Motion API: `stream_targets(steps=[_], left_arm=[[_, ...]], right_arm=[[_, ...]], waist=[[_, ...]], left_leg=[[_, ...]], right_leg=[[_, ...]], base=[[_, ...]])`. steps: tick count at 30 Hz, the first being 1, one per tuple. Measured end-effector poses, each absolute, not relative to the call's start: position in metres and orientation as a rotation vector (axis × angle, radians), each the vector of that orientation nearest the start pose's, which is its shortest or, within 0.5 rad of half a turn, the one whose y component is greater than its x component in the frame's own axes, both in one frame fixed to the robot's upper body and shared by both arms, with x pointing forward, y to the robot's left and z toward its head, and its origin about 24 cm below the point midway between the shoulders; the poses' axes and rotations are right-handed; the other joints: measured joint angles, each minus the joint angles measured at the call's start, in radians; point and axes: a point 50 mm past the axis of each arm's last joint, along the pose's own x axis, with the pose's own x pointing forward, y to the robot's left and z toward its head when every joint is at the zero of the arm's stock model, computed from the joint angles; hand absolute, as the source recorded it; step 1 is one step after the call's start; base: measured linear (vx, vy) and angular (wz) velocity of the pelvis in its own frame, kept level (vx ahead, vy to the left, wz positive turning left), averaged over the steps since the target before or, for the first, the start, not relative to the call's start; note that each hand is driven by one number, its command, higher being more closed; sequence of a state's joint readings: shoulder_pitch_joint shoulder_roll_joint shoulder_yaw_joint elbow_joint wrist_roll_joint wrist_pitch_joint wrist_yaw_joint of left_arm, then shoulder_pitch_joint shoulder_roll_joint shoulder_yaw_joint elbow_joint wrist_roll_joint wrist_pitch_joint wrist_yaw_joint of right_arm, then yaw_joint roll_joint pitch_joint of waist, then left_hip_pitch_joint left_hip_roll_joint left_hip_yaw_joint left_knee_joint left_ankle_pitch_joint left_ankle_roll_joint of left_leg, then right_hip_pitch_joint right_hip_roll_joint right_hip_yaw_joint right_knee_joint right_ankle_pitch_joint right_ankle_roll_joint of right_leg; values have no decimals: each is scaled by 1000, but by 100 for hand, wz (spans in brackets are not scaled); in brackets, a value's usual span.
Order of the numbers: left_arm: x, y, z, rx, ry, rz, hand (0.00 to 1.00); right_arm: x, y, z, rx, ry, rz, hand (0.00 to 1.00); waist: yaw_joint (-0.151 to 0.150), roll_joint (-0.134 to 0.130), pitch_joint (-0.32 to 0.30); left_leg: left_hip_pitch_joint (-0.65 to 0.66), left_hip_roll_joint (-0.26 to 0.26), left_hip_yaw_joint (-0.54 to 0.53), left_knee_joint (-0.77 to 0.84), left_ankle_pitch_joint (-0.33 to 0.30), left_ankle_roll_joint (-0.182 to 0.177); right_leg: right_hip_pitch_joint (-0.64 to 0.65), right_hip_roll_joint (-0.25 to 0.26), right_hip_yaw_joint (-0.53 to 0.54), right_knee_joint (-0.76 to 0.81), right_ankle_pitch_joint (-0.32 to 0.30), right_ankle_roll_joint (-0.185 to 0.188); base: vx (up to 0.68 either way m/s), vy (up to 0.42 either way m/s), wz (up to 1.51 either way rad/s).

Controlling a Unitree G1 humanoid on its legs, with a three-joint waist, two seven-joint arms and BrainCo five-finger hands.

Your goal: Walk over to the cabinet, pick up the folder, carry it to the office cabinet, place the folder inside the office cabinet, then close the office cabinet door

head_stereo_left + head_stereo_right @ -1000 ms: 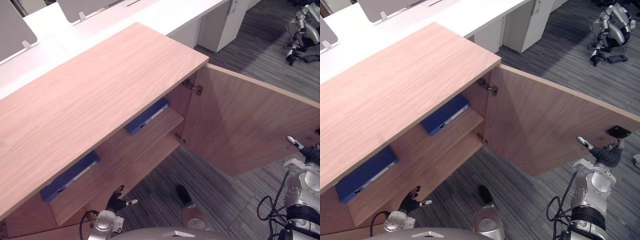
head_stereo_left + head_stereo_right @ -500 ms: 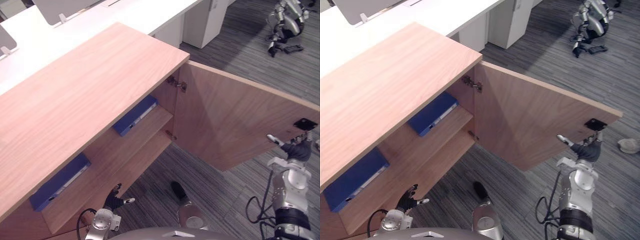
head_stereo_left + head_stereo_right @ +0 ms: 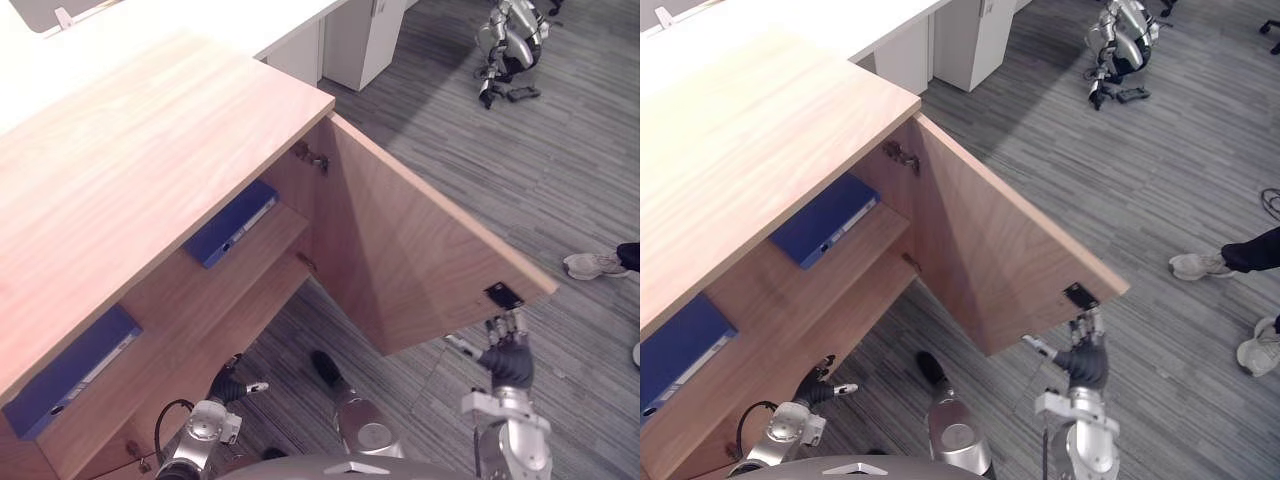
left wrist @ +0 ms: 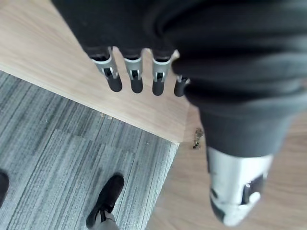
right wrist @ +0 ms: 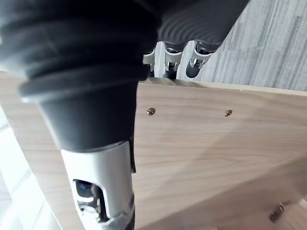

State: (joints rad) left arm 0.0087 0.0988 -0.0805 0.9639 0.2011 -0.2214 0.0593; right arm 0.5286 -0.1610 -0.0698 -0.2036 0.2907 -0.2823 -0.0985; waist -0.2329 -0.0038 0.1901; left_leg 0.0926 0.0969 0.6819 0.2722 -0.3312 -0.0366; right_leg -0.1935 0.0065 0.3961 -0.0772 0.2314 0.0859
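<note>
Office cabinet (image 3: 150, 140) in light wood, its door (image 3: 400, 250) standing partly open from the hinges at the right end. One blue folder (image 3: 232, 223) lies flat on the upper shelf (image 3: 190, 295) close to the hinge side, and a second blue folder (image 3: 70, 370) lies toward the same shelf's left end. Right hand (image 3: 507, 360) is raised at the door's free upper corner, its fingers (image 5: 193, 67) straight past the door edge and grasping nothing; left hand (image 3: 228, 385) hangs low before the bottom shelf's front edge, fingers (image 4: 136, 79) straight, empty.
</note>
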Motion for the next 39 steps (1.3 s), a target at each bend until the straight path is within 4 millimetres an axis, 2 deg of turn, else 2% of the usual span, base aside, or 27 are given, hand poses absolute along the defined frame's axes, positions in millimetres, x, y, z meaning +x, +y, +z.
stream_targets(steps=[3, 7, 9, 12, 14, 20, 24, 26, 27, 29, 30, 32, 33, 34, 35, 36, 37, 38, 39], left_arm=[[159, 169, -134, 317, 756, -107, 0], [156, 166, -137, 332, 777, -130, 0], [156, 164, -138, 341, 791, -147, 0], [148, 163, -143, 359, 827, -174, 0], [147, 161, -144, 366, 837, -185, 0], [147, 163, -145, 377, 853, -187, 0], [148, 173, -145, 386, 858, -159, 0], [149, 175, -144, 384, 855, -130, 0], [149, 176, -144, 380, 854, -122, 0], [145, 178, -145, 376, 865, -110, 0], [143, 180, -146, 372, 871, -103, 0], [139, 180, -147, 360, 881, -91, 0], [138, 181, -147, 358, 884, -84, 0], [135, 180, -148, 337, 890, -70, 0], [135, 183, -148, 331, 891, -59, 0], [135, 186, -148, 331, 893, -46, 0], [132, 188, -148, 328, 899, -40, 0], [129, 195, -148, 338, 906, -28, 0], [128, 193, -149, 331, 913, -29, 0]], right_arm=[[128, -203, 17, 48, 62, -188, 0], [114, -166, 8, 48, 155, 13, 0], [115, -152, 8, 79, 160, 69, 0], [117, -158, 9, 66, 162, 40, 0], [118, -160, 9, 69, 162, 28, 0], [116, -167, 7, 23, 186, 61, 0], [114, -166, 5, 31, 202, 61, 0], [114, -165, 2, 47, 211, 49, 0], [113, -164, 1, 58, 217, 45, 0], [113, -162, -1, 72, 223, 47, 0], [113, -161, -1, 75, 225, 46, 0], [119, -158, -4, 79, 207, 57, 0], [122, -158, -4, 78, 201, 61, 0], [132, -158, -6, 72, 179, 62, 0], [134, -157, -8, 64, 181, 72, 0], [134, -156, -12, 58, 190, 77, 0], [133, -153, -13, 65, 188, 72, 0], [131, -149, -15, 65, 189, 79, 0], [133, -148, -16, 66, 189, 85, 0]], waist=[[0, -23, -3], [12, -49, -22], [18, -65, -37], [25, -86, -65], [43, -98, -77], [47, -106, -83], [57, -119, -93], [68, -117, -96], [70, -112, -97], [75, -125, -106], [78, -121, -110], [94, -120, -114], [97, -119, -113], [99, -84, -107], [102, -85, -108], [105, -93, -109], [107, -105, -114], [108, -151, -142], [114, -139, -144]], left_leg=[[-1, 1, -23, 5, 0, 1], [5, 6, -74, 5, 8, 2], [3, 8, -101, 6, 12, 4], [0, 13, -130, 9, 15, 8], [-4, 17, -153, 13, 16, 9], [-24, 17, -208, 18, 20, 8], [-24, -4, -247, -42, 67, 14], [-20, -5, -265, -99, 111, 15], [-19, -5, -274, -127, 130, 12], [-5, -15, -285, -169, 166, 6], [0, -16, -286, -183, 177, 5], [10, -21, -269, -220, 206, 2], [9, -19, -266, -226, 212, 2], [-10, 13, -257, -233, 229, 18], [-18, 20, -254, -231, 233, 21], [-40, 26, -269, -210, 239, 15], [-53, 20, -293, -185, 235, 10], [-81, -9, -322, -145, 227, 2], [-97, 0, -340, -138, 230, 0]], right_leg=[[5, -2, -25, 8, -4, -23], [25, -3, -68, 23, -14, -36], [37, -5, -88, 24, -22, -48], [50, -10, -123, 24, -27, -43], [58, -11, -145, 26, -34, -45], [69, -26, -194, 27, -42, -38], [70, -42, -219, 26, -62, -12], [68, -36, -223, 19, -116, 18], [66, -33, -231, 16, -132, 15], [65, -34, -243, 17, -134, 11], [65, -33, -243, 16, -134, 11], [50, -26, -232, 21, -138, 15], [44, -21, -223, 25, -152, 32], [-5, 7, -236, 106, -186, 38], [-46, 11, -265, 217, -183, 1], [-102, -12, -318, 457, -243, -34], [-96, -52, -341, 565, -303, -27], [-46, -81, -352, 477, -373, 5], [-34, -70, -366, 422, -352, -11]], base=[[-9, -56, 9], [20, -54, 28], [28, -35, 35], [36, -17, 30], [37, -14, 29], [-4, -13, 27], [-51, -57, 29], [-58, -98, 28], [-30, -71, 30], [-32, -78, 18], [-44, -93, 5], [-57, -74, -16], [-68, -82, -32], [-49, -76, -23], [-47, -96, -3], [-18, -112, 33], [1, -149, 60], [1, -140, 48], [-48, -88, 5]])
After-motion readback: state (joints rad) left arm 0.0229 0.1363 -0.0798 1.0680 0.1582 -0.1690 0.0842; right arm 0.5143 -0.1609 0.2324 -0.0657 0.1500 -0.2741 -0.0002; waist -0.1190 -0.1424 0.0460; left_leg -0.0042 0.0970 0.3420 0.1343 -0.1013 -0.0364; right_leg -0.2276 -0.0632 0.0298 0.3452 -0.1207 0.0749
